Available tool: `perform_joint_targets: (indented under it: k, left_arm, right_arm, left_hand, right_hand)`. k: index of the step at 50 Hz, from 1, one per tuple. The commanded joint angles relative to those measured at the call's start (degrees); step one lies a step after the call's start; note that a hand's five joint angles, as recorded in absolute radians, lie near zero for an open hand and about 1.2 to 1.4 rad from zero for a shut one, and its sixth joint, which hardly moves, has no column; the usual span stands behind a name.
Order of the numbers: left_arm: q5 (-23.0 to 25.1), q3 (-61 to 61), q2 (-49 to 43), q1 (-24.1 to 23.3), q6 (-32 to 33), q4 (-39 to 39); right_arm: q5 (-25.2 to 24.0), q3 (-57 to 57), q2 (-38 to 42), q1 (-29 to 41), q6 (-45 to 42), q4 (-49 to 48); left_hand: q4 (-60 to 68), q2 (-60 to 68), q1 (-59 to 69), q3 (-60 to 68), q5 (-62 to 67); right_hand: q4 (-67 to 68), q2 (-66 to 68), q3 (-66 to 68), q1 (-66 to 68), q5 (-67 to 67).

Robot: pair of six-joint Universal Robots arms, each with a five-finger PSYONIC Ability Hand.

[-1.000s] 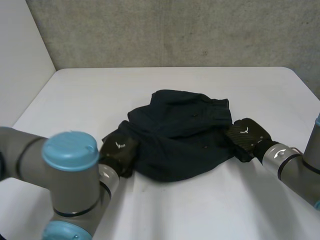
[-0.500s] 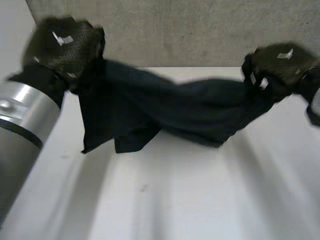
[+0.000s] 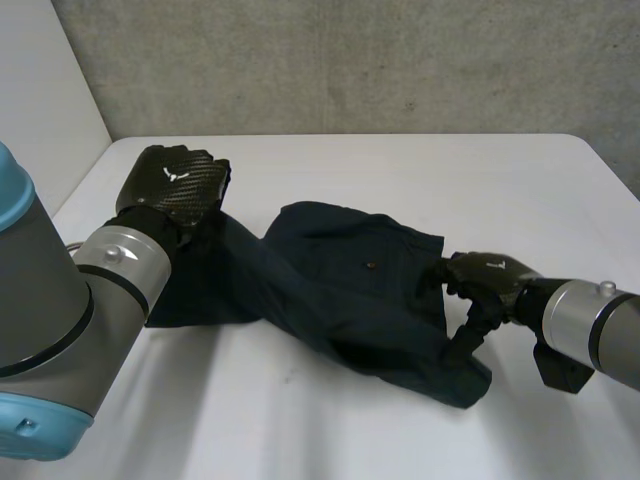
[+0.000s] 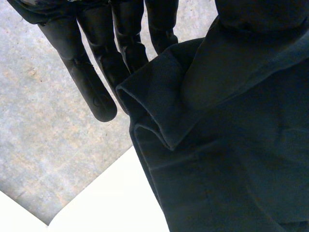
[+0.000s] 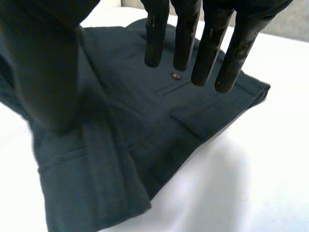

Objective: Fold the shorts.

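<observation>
1. The shorts [image 3: 340,290] lie rumpled on the white table [image 3: 400,160]. They run in a slanted band, with the pocket button [image 3: 369,266] face up near their middle.
2. My left hand [image 3: 175,180] is at the shorts' left end and raised off the surface. Its wrist view shows straight fingers [image 4: 91,82] with a folded hem against them, and the cloth climbs up to the hand. I judge it a flat pinch against the thumb, on the hem alone.
3. My right hand [image 3: 490,278] is at the shorts' right end. Its fingers [image 5: 183,38] are spread and hang just above the pocket, and I see no cloth between them and the thumb, so it holds nothing.
4. Risk: only one end is held, so any pull from the left would drag and twist the shorts rather than flatten them.
5. Risk: the hem pinch looks shallow, and a quick lift could let it slip out.
6. Risk: the shorts' right end is bunched near my thumb. Closing there may catch several layers, and folding now would set the wrinkles in.
</observation>
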Motion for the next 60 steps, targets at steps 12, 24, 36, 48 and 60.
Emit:
perform_joint_targets:
  k: [12,24,36,48,60]
  left_arm:
    - [-0.25,2.05,-3.48,1.09,-0.06,-0.02]
    - [-0.25,3.01,-3.92,1.62,0.02,-0.02]
    - [-0.16,3.71,-2.17,1.27,0.02,-2.64]
    - [-0.08,15.39,20.41,1.18,0.29,-11.35]
    - [-0.87,31.05,27.1,1.45,0.11,-15.66]
  right_arm:
    - [-0.77,6.45,-0.75,0.45,5.22,2.71]
    - [-0.68,12.51,-2.07,4.31,5.49,-2.38]
    - [0.29,5.85,-6.97,6.43,1.98,-4.67]
    - [1.52,-24.2,-23.69,-2.18,-9.72,1.39]
    - [2.4,-34.95,-26.68,-2.62,-8.06,1.92]
  left_hand:
    - [11.02,11.41,16.06,12.0,13.48]
    - [11.02,11.41,16.06,12.0,13.48]
    - [11.02,11.41,16.06,12.0,13.48]
    - [11.02,11.41,16.06,12.0,13.48]
    - [11.02,11.41,16.06,12.0,13.48]
  right_hand:
    - [-2.62,-2.7,-2.53,0.96,-3.09]
    - [6.1,6.03,6.19,9.68,5.63]
    - [50.98,50.9,51.07,54.56,50.51]
    - [50.98,50.9,51.07,54.56,50.51]
    - [50.98,50.9,51.07,54.56,50.51]
